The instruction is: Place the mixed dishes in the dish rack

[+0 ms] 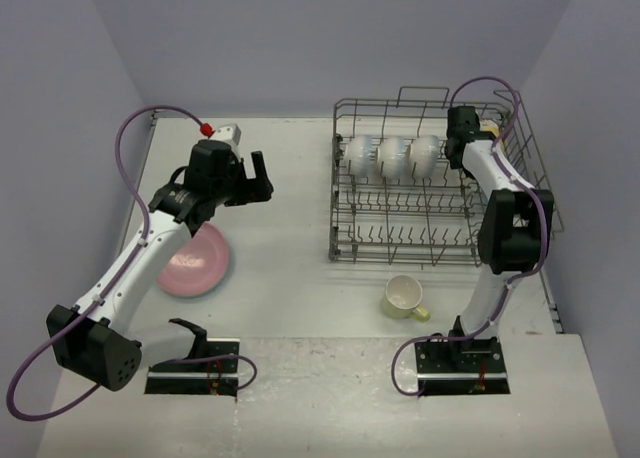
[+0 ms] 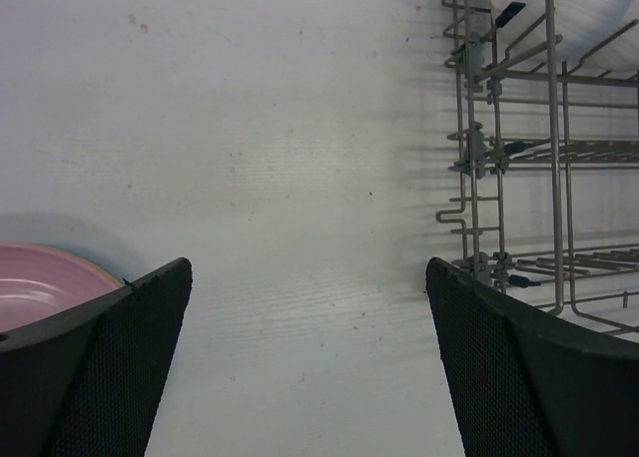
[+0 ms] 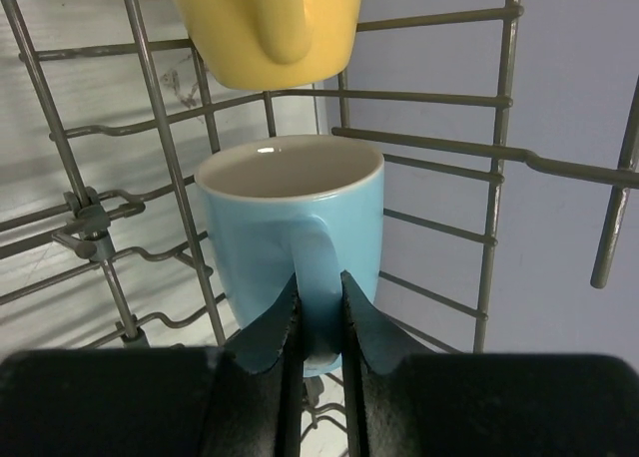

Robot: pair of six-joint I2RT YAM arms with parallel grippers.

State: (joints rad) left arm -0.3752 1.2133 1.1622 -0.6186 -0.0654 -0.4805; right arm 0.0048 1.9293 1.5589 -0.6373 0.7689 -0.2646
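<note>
The step in hand is judged to be the placing of a mug. The light blue mug (image 3: 290, 228) is held by its handle between the nearly closed jaws of the right gripper (image 3: 318, 307), inside the far right corner of the dish rack (image 1: 440, 246). The yellow mug (image 3: 265, 23) is seen just beyond it, handle turned toward the wrist camera. Whether the blue mug's base is already seated on the wires cannot be told, since it is hidden behind the fingers.

For the next move, the mug is to be settled onto the rack floor, the jaws are to be spread only enough to free the handle, and the gripper is to be drawn back between the wires without knocking the yellow mug (the clearance looks tight).

The blue mug is glossy, with a pale interior and a thick loop handle, and its mouth is turned upward in the wrist view.

Three white bowls (image 1: 392, 155) are stood on edge in the rack's far row. The pale yellow-green mug (image 1: 403, 296) and the pink plate (image 1: 195, 263) are left on the table (image 1: 290, 238). The left gripper (image 2: 305, 277) is held fully open and empty above the table, between the plate and the rack.
</note>
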